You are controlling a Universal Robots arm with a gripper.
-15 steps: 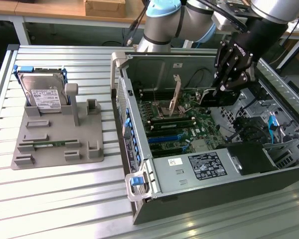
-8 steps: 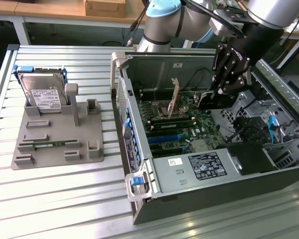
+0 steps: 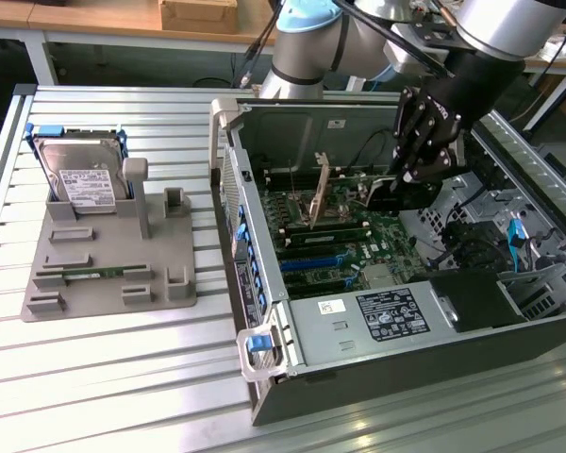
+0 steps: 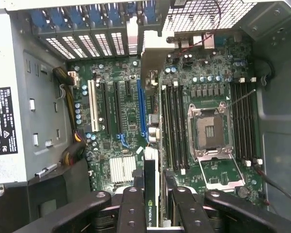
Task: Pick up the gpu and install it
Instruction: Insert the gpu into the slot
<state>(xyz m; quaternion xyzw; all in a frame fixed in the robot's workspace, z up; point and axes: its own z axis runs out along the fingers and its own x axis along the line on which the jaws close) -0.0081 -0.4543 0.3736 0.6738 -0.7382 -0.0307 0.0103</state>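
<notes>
The gpu point(image 4: 151, 170) is a slim black card seen edge-on, with a green-and-white logo strip on its edge. My gripper point(image 4: 155, 199) is shut on it, black fingers point(image 4: 131, 204) pressing on both sides. The card stands on edge inside the open computer case point(image 3: 264, 283), over the green motherboard point(image 4: 116, 121), beside the long blue slot point(image 4: 141, 109). Its metal bracket point(image 4: 153, 58) points at the case's rear slot openings. I cannot tell whether the card touches a slot. In the exterior view my gripper point(image 3: 413, 175) hangs inside the case, and the bracket point(image 3: 323, 184) stands upright there.
A grey fixture point(image 3: 104, 255) on the slatted table at the exterior view's left holds a hard drive point(image 3: 80, 179) with blue rails and a green memory stick point(image 3: 94, 274). Inside the case lie the processor socket point(image 4: 208, 131), the power supply point(image 3: 387, 316) and loose cables point(image 4: 68, 87).
</notes>
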